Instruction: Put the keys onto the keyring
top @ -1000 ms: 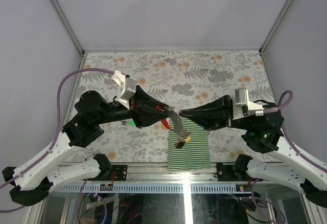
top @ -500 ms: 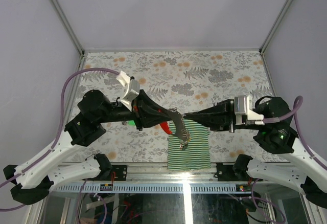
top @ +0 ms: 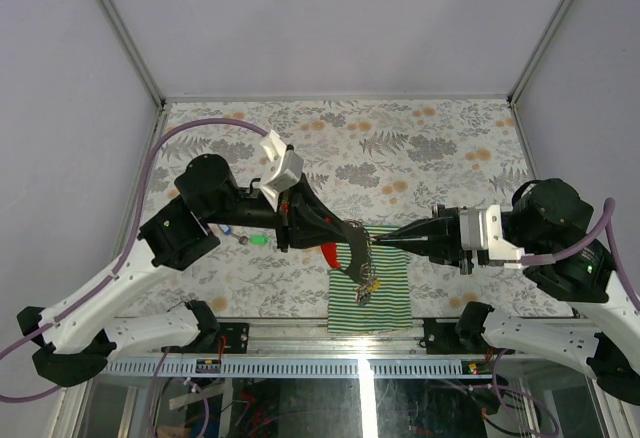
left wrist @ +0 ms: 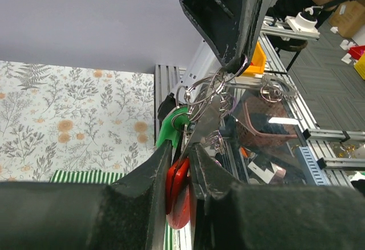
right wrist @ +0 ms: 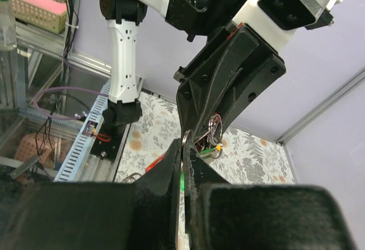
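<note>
Left fingers [left wrist: 149,196] clamp the keyring [left wrist: 178,197] by its red clip, holding it aloft so the right fingers [right wrist: 159,198], pinched shut at its rings, can work, keys [top: 365,283] dangling below over a striped cloth [top: 392,300] on the tabletop [top: 450,148].

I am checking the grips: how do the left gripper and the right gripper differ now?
The left gripper clamps the keyring at its red clip; the right gripper pinches a thin wire ring. The left gripper's fingers show a narrow gap; the right gripper's are fully together. Both meet high above the striped cloth.
</note>
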`<state>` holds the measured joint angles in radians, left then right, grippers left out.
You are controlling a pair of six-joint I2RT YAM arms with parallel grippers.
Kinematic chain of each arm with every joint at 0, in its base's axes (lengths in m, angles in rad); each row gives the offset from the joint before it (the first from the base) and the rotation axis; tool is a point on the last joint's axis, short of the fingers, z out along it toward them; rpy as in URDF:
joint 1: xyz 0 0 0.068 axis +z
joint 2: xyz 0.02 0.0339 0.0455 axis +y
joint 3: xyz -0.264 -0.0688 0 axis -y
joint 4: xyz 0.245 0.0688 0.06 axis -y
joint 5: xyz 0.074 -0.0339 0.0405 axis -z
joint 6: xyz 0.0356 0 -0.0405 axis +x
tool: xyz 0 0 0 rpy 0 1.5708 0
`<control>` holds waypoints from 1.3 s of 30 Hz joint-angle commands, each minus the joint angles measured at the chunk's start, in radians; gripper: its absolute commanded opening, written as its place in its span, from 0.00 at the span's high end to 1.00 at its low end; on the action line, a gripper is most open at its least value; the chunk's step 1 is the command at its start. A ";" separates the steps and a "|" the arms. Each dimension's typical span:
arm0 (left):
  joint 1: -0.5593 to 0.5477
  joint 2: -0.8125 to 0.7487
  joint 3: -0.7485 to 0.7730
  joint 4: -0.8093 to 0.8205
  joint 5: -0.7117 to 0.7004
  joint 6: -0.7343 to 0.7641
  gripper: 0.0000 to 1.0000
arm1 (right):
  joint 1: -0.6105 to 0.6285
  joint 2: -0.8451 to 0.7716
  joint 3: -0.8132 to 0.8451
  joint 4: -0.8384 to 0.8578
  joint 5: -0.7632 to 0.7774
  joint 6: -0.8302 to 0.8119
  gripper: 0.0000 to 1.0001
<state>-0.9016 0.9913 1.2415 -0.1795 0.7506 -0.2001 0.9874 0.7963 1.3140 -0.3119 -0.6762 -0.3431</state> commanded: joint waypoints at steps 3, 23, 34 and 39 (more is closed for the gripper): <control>0.006 0.012 0.070 -0.017 0.058 0.039 1.00 | 0.004 -0.009 0.046 -0.135 0.035 -0.115 1.00; 0.007 0.111 0.151 -0.129 0.182 0.079 1.00 | 0.004 0.025 0.113 -0.268 0.021 -0.237 1.00; 0.007 0.138 0.160 -0.160 0.193 0.088 1.00 | 0.004 0.004 0.092 -0.234 0.045 -0.321 1.00; 0.008 0.142 0.164 -0.165 0.193 0.091 1.00 | 0.004 -0.004 0.076 -0.205 0.043 -0.324 1.00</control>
<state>-0.8955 1.1324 1.3632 -0.3618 0.9211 -0.1169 0.9882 0.7982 1.4010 -0.6071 -0.6468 -0.6434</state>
